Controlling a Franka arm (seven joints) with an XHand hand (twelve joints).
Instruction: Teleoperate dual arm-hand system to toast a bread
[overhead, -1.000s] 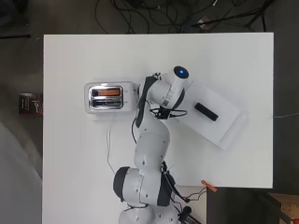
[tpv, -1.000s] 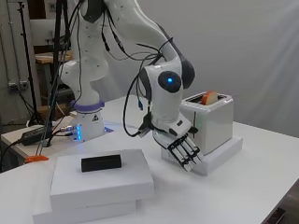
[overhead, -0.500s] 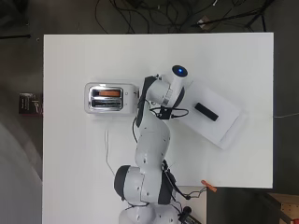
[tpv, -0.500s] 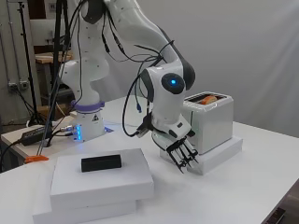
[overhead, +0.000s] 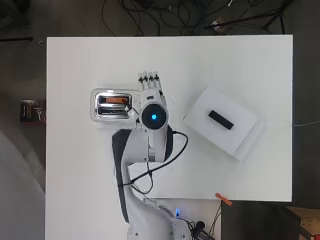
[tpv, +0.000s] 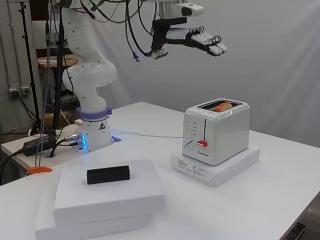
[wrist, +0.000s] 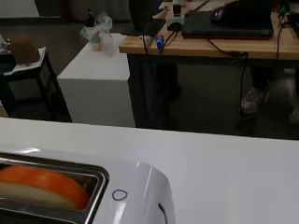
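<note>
The white toaster (overhead: 112, 105) stands on a flat white slab (tpv: 215, 167) left of the table's middle. An orange-crusted bread slice (overhead: 117, 100) sits low in one slot, its top edge showing at the slot mouth (tpv: 222, 105). The red lever (tpv: 201, 143) on the toaster's front is low on its track. My hand (tpv: 205, 40) hovers high above the toaster, fingers straight and level, holding nothing. From overhead, the hand (overhead: 150, 82) lies just beyond the toaster's right end. The wrist view shows the toaster's top (wrist: 131, 186) and the bread (wrist: 42, 184) close below.
A white box (overhead: 240, 135) with a black block (overhead: 220, 119) on it stands at the right; in the side view the box (tpv: 107, 192) and block (tpv: 108, 174) are in front. An orange clip (overhead: 223, 199) lies at the near table edge.
The hand has risen from low beside the toaster's front to high above it. The bread has sunk from standing out of the slot to sitting low in it.
</note>
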